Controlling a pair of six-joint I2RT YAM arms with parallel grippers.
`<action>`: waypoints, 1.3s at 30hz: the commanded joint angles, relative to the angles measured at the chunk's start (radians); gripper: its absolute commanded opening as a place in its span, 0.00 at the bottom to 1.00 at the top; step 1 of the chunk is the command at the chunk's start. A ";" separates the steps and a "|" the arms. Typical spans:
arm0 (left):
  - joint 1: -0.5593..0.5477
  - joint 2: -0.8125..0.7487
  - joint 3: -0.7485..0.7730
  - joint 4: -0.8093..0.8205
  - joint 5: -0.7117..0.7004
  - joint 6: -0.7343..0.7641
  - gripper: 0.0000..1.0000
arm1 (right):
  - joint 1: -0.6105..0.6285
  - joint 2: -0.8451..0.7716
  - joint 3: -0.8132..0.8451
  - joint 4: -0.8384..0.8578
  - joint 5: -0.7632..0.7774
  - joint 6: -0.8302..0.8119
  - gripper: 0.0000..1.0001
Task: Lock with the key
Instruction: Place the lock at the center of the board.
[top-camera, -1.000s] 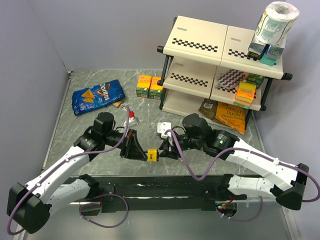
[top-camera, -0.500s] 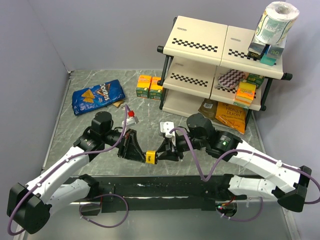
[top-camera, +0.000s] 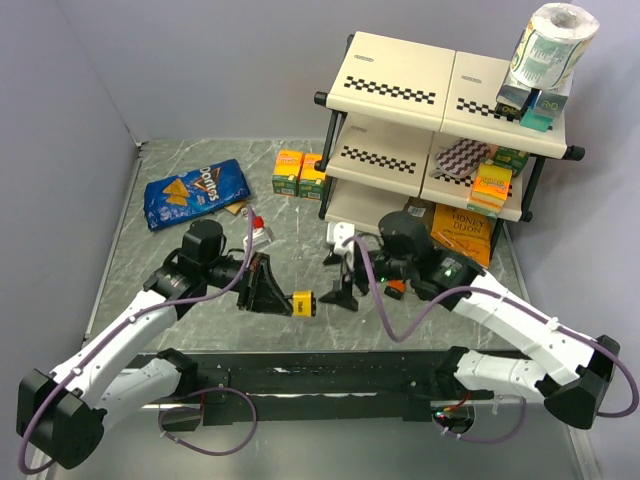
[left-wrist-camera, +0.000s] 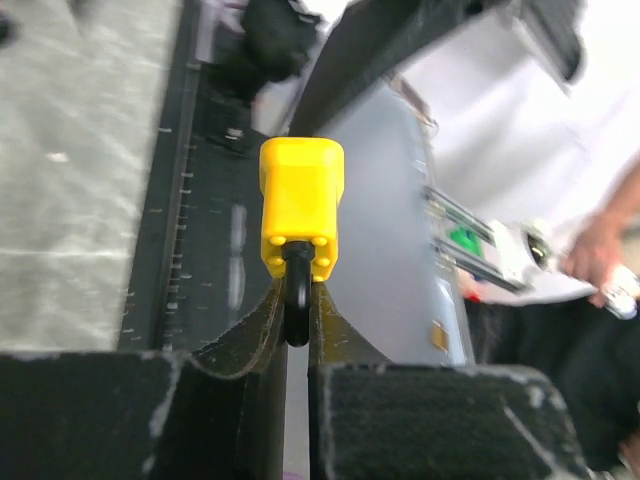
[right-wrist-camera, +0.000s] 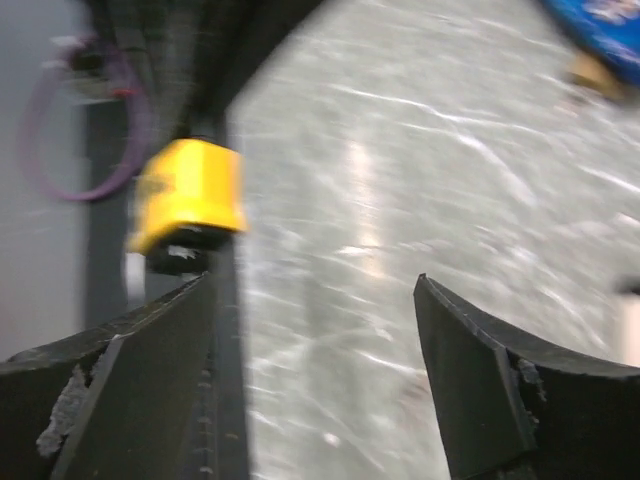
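A yellow padlock hangs in the air near the table's front middle. My left gripper is shut on its black shackle, with the yellow body sticking out past the fingertips. My right gripper is open and empty, a little right of and beyond the padlock, not touching it. In the right wrist view the padlock sits above the left finger, blurred. A dark part shows at its near end; I cannot tell whether it is the key.
A three-tier shelf with snacks and a paper roll stands at the back right. A blue chip bag and orange boxes lie further back. A small red-capped item lies near the left wrist. A black rail runs along the near edge.
My right gripper was at the padlock; it has let go, opened and drawn back up and away from the front. The left gripper still holds the padlock in nearly the same place.
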 joint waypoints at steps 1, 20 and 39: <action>0.004 0.038 0.084 -0.077 -0.140 0.064 0.01 | -0.093 -0.007 0.085 -0.044 0.027 -0.127 0.89; 0.007 0.169 0.153 -0.045 -0.246 -0.165 0.01 | 0.160 0.209 0.167 -0.044 0.340 -0.397 0.93; 0.007 0.154 0.143 -0.051 -0.288 -0.156 0.01 | 0.206 0.232 0.128 -0.043 0.434 -0.472 0.60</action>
